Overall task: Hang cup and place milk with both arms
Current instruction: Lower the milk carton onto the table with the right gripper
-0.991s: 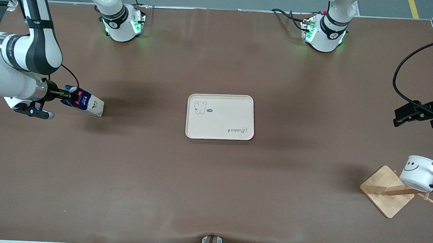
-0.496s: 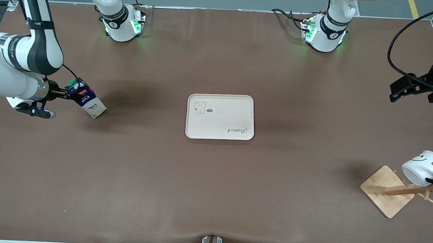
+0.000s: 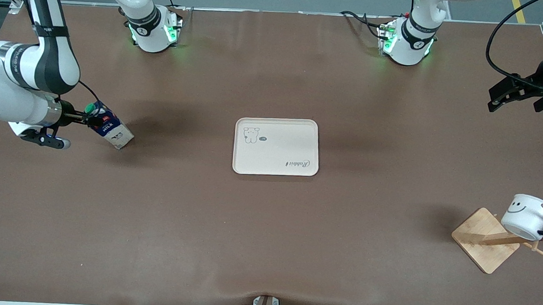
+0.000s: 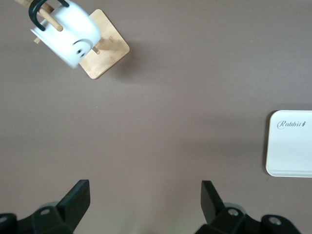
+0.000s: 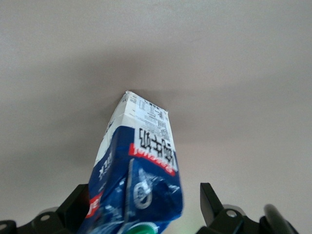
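The milk point(image 3: 110, 129) is a blue and pale carton with a green cap. It stands upright near the right arm's end of the table, its base down on the brown surface. My right gripper point(image 3: 89, 119) is open, with its fingers either side of the carton's top. In the right wrist view the milk point(image 5: 139, 156) lies against one finger of the right gripper point(image 5: 144, 192), with a gap at the other. The white smiley cup point(image 3: 529, 216) hangs by its black handle on a peg of the wooden rack point(image 3: 483, 238). My left gripper point(image 3: 495, 99) is open and empty, in the air away from the cup point(image 4: 68, 34).
A cream tray point(image 3: 276, 145) with a bear drawing lies in the middle of the table; its edge also shows as the tray point(image 4: 291, 144) in the left wrist view. The rack's square base point(image 4: 105, 56) stands near the left arm's end, close to the front camera. Black cables trail by the left arm.
The right gripper's jaws have spread off the carton, which has tipped more upright. The left gripper has drawn up and away from the rack. The cup swung on its peg.
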Action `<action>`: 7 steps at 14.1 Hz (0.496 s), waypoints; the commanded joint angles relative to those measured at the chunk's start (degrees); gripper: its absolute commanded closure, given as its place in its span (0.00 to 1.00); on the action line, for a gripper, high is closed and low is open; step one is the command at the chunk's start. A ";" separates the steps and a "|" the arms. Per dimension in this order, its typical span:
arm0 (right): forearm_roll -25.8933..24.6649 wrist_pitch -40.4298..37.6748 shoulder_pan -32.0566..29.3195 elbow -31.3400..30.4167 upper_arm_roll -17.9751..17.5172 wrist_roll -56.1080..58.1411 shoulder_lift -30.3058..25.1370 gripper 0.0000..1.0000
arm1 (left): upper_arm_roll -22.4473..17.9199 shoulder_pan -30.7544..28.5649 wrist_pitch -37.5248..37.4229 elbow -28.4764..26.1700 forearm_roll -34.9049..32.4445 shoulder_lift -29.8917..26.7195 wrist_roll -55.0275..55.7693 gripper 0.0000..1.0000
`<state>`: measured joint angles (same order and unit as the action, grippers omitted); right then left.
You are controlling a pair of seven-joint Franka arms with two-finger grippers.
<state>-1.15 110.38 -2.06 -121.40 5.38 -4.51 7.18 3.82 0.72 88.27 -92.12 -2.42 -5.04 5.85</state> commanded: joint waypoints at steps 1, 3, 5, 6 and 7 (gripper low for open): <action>-0.52 -0.51 -1.02 -0.59 -0.99 0.38 -1.03 0.00 | -0.30 0.60 1.20 -1.75 0.84 -1.20 0.21 0.00; -0.43 -0.51 -0.93 -0.50 -0.99 0.29 -1.03 0.00 | -0.30 0.42 1.20 -1.66 0.75 -1.11 -0.49 0.00; -0.43 -0.51 -0.93 -0.50 -0.99 0.38 -1.11 0.00 | -0.39 0.34 1.20 -1.48 1.02 -1.11 -0.58 0.00; -0.43 -0.51 -0.93 -0.50 -0.99 0.38 -1.11 0.00 | -0.39 0.42 1.20 -1.22 1.02 -0.94 -0.58 0.00; -0.43 -0.51 -0.93 -0.41 -1.08 0.29 -1.11 0.00 | -0.39 0.34 1.20 -1.04 1.02 -0.76 -0.58 0.00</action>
<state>-1.15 110.34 -2.06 -121.40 5.22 -4.51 7.18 3.84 0.89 88.71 -92.69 -2.42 -5.13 5.78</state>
